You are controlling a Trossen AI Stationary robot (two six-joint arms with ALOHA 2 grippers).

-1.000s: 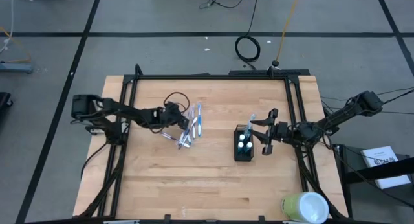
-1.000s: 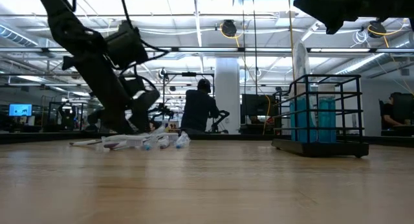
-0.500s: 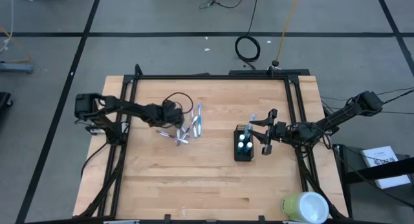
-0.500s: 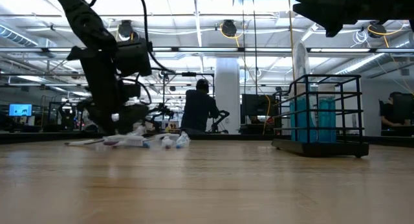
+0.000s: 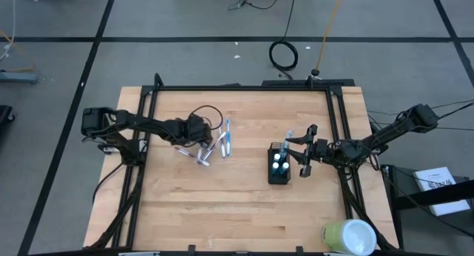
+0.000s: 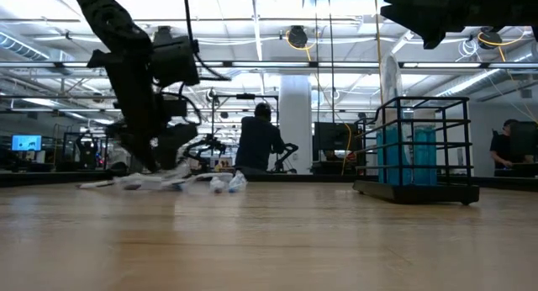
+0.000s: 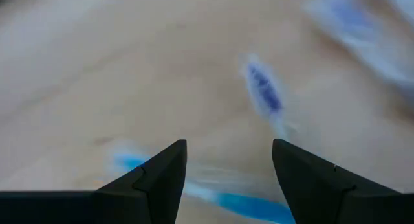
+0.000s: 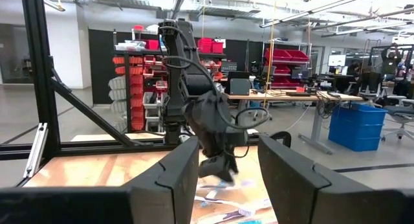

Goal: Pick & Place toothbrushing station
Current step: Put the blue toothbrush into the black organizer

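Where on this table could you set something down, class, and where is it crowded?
Free: the near half of the table, below the loose toothbrushes and the holder. Crowded: around the brushes under the left tool, and between the holder and the right tool.

stuff around the table that isn't part of the job

light wooden table (image 5: 222, 204) with a black frame (image 5: 244, 86) round its edges; yellow-green and white cylinder (image 5: 348, 237) sits at the near right corner; coiled black cable (image 5: 283, 55) on the grey floor past the far edge; white booklet (image 5: 441, 189) off to the right; in the low view a person (image 6: 256, 144) sits in the room behind; blue bin (image 8: 357, 127) and red bins (image 8: 284, 56) show in the right wrist view
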